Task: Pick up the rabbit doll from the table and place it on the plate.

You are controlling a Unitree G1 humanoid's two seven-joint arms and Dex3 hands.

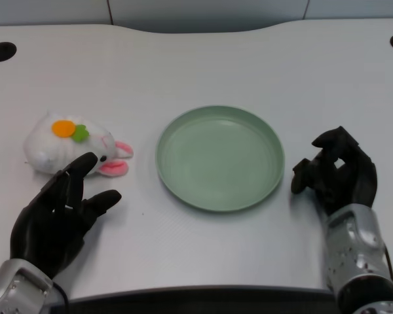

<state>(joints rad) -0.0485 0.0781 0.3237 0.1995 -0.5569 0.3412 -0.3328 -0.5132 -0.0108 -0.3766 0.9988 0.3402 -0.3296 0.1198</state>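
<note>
Rabbit doll (69, 145), white with an orange and green carrot patch and pink ears, lies on its side at the left of the white table (203, 72), ears pointing toward the green plate (220, 158). The left hand (56, 216) waits just below it, fingers spread and holding nothing, 1 fingertip (88, 160) reaching the doll's lower edge; whether it touches cannot be told. The plate sits at the centre, bare, near the doll but apart from it. At far right the right hand (337, 171) rests with its fingers curled in. To do this step well, the left hand should likely slide forward over the soft body and close around its middle, not the floppy ears, before lifting toward the plate.
</note>
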